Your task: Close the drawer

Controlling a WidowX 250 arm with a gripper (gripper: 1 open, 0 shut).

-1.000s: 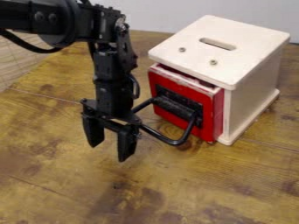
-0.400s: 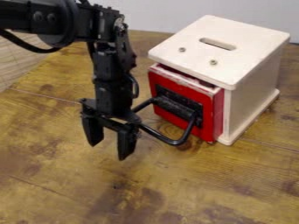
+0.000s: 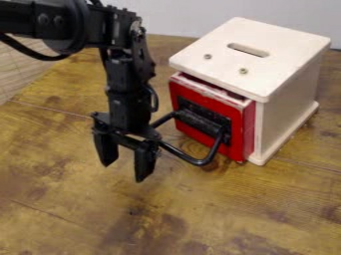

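The red-fronted drawer [image 3: 210, 117] with a dark recessed panel sits in a cream-white box [image 3: 266, 70] at the right. Its front stands slightly out from the box. Its large black loop handle [image 3: 197, 139] juts toward the front left. My black gripper [image 3: 124, 159] hangs just left of the handle, fingers pointing down at the table with a gap between them, holding nothing. One finger [image 3: 147, 159] is close beside the handle's left end; I cannot tell whether they touch.
The box stands on a worn wooden table [image 3: 80, 214]. The box top has a slot [image 3: 248, 48]. My black arm [image 3: 67, 25] reaches in from the upper left.
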